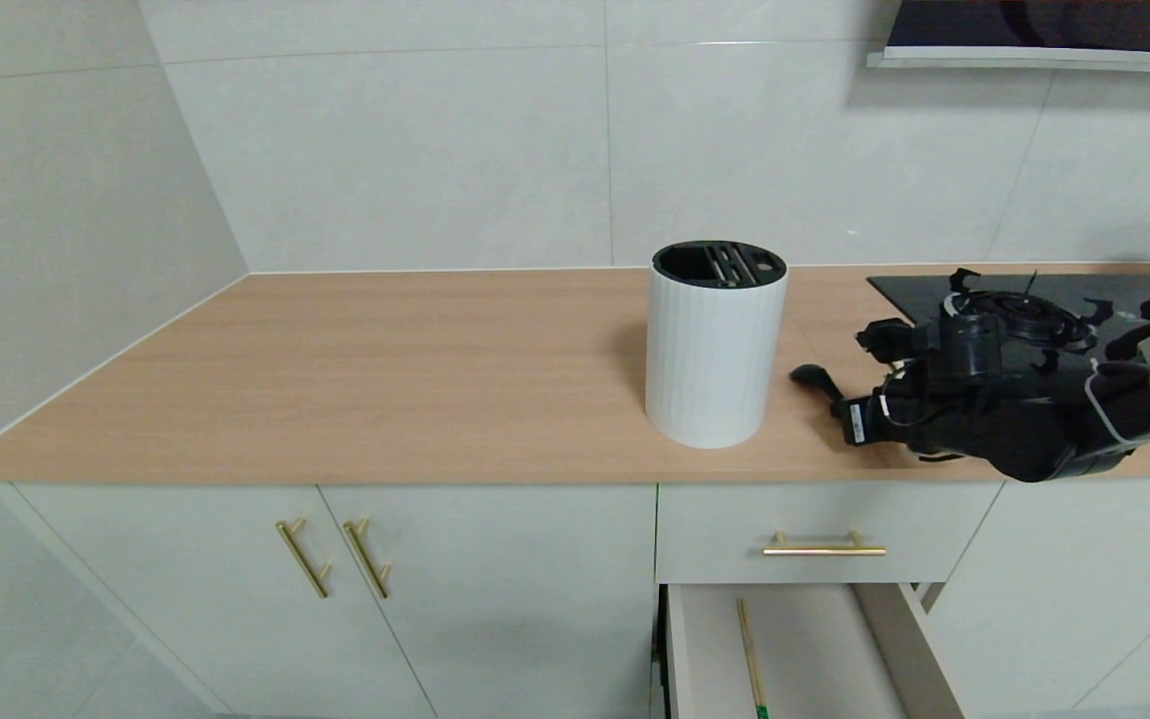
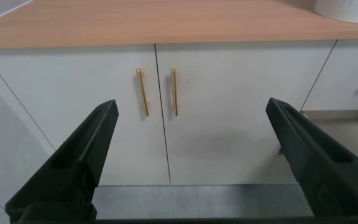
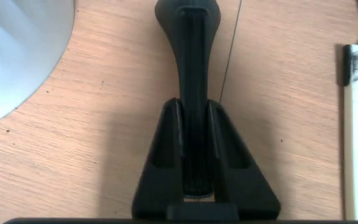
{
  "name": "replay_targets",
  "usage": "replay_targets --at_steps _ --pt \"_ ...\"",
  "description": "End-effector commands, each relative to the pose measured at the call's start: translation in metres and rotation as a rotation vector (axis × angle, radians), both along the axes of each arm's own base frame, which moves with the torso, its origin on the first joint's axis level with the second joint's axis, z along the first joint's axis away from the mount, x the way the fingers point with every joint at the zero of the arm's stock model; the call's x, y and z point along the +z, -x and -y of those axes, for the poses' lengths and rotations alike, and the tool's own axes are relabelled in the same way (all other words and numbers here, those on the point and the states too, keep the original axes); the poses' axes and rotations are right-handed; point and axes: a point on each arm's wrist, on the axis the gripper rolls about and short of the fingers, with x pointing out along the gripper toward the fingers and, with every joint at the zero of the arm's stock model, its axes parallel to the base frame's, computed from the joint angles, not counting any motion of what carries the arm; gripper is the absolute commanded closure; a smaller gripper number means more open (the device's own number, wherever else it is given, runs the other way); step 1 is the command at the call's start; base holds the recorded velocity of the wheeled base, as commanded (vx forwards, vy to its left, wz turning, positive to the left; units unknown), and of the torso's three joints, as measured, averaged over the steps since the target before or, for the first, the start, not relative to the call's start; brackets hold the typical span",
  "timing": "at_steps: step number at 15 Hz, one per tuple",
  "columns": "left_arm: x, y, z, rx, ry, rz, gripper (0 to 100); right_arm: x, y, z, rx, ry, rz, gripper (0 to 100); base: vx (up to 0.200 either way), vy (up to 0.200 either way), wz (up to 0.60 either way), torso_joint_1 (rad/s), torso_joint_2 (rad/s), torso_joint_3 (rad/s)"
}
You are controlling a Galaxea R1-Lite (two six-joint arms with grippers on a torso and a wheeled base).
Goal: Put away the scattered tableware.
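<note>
While pinched in the right gripper [image 3: 193,112], black utensil handle [image 3: 188,43] (over countertop [image 1: 385,369]), white holder [image 1: 713,350] beside.

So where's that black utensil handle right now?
In the head view the black handle is down at the wooden counter, just right of the white holder, clamped in the right gripper.

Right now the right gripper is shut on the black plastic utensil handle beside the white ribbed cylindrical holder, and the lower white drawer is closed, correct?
No. The head view shows the lower drawer pulled open, wooden chopsticks inside. The rest holds: the right gripper is shut on the black handle beside the white ribbed holder.
</note>
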Motion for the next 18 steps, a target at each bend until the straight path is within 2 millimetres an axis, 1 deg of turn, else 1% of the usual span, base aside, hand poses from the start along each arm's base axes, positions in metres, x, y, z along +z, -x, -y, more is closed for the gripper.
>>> replay_targets --at_steps 1,5,7,10,12,14,15,17,18 --pt "0.0 0.0 0.0 0.0 -0.001 -0.001 0 0.0 0.0 0.0 0.002 0.0 -0.002 100 0.0 0.0 0.0 0.0 0.0 0.0" --pt "0.0 0.0 0.0 0.0 0.0 -0.001 0 0.005 0.004 -0.001 0.002 -0.005 0.0 100 0.0 0.0 0.0 0.0 0.0 0.0" --pt "0.0 0.0 0.0 0.0 -0.001 -0.001 0 0.02 0.023 -0.006 -0.007 -0.031 -0.04 100 0.0 0.0 0.0 0.0 0.0 0.0" --pt "0.0 0.0 0.0 0.0 0.0 -0.001 0 0.053 0.074 -0.003 -0.029 -0.081 -0.115 100 0.0 0.0 0.0 0.0 0.0 0.0" --pt "0.0 0.0 0.0 0.0 0.0 -0.001 0 0.069 0.111 0.0 -0.034 -0.107 -0.133 100 0.0 0.0 0.0 0.0 0.0 0.0" --pt "0.0 0.0 0.0 0.0 0.0 -0.001 0 0.078 0.141 0.004 -0.029 -0.111 -0.142 100 0.0 0.0 0.0 0.0 0.0 0.0" --pt "0.0 0.0 0.0 0.0 0.0 -0.001 0 0.083 0.167 0.005 -0.012 -0.112 -0.137 100 0.0 0.0 0.0 0.0 0.0 0.0" --pt "0.0 0.0 0.0 0.0 0.0 -0.001 0 0.086 0.195 0.004 0.024 -0.112 -0.121 100 0.0 0.0 0.0 0.0 0.0 0.0" --pt "0.0 0.0 0.0 0.0 -0.001 -0.001 0 0.085 0.204 0.003 0.034 -0.112 -0.119 100 0.0 0.0 0.0 0.0 0.0 0.0"
